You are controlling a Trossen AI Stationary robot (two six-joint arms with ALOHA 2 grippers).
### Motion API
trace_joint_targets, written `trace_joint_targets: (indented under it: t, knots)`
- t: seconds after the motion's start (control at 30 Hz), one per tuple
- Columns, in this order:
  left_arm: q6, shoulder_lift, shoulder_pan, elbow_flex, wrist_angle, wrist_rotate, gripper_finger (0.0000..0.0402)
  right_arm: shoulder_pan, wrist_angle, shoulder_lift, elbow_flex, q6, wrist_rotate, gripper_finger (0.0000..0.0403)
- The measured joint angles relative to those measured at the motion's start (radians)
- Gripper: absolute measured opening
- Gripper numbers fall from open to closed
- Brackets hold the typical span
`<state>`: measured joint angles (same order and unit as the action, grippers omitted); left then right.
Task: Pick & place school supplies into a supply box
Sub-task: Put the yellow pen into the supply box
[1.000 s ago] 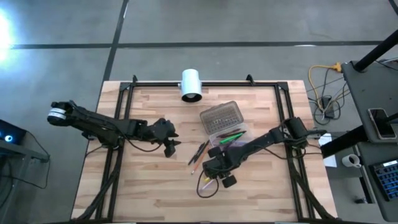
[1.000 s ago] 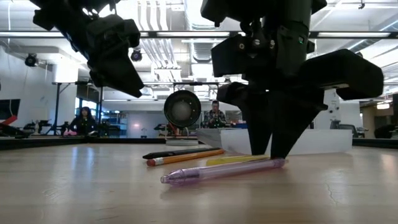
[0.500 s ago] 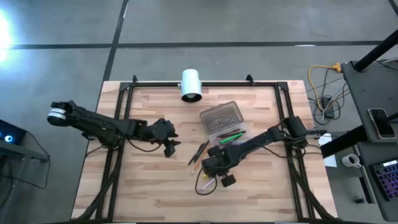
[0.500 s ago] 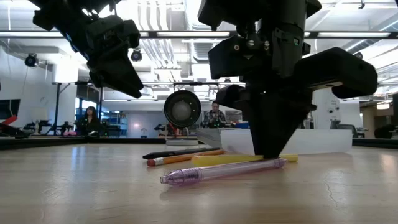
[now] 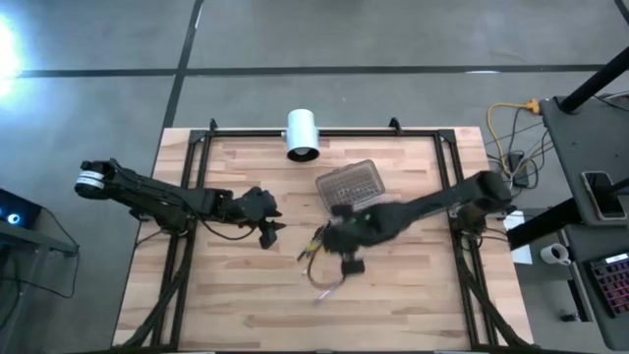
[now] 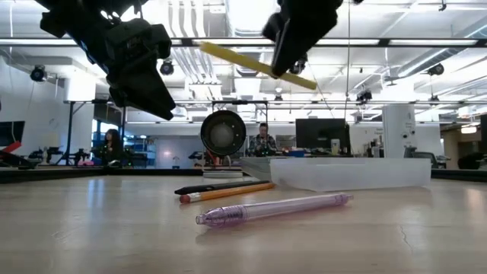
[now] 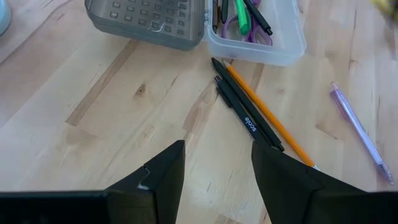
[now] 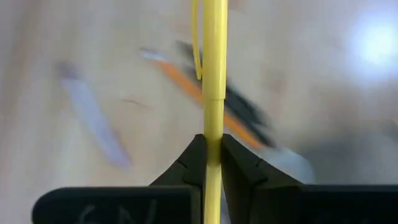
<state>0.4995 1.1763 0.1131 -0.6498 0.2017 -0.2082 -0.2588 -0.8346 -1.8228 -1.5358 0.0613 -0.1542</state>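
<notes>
Low view | wooden table (image 6: 91, 228) | person (image 6: 264, 141) seated behind | ceiling lights

Loose pens (image 7: 249, 115) on the table (image 5: 226, 295) just beside the supply box (image 7: 261, 37), scissors (image 7: 233, 26) inside it.

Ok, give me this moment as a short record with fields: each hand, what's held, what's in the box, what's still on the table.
right hand: shut on the yellow pen, lifted above the table
left hand: open, hovering, holding nothing
supply box: lid open, holding a green pen and purple scissors
on the table: purple pen, orange pencil, black pen
other: white cylinder at the table's far edge
</notes>
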Motion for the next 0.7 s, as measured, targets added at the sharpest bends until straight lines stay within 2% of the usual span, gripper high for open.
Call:
trace_joint_targets:
  t: [0.1, 0.17, 0.3, 0.43, 0.7]
  knots:
    - [0.000, 0.000, 0.000, 0.000, -0.002, 0.000, 0.0170, 0.056, -0.113, 0.066, 0.031, 0.011, -0.110, 0.0020]
    - [0.000, 0.001, 0.000, 0.000, -0.003, -0.001, 0.0170, 0.092, -0.151, 0.096, 0.079, 0.002, -0.117, 0.0020]
    - [0.008, 0.003, 0.000, 0.001, -0.004, -0.001, 0.0170, 0.122, -0.167, 0.139, 0.209, -0.061, -0.097, 0.0020]
    - [0.036, 0.003, 0.000, 0.001, -0.004, -0.001, 0.0170, 0.128, -0.160, 0.157, 0.326, -0.114, -0.033, 0.0020]
    - [0.064, 0.003, 0.000, 0.001, -0.016, -0.001, 0.0170, 0.125, -0.108, 0.157, 0.470, -0.198, 0.028, 0.0022]
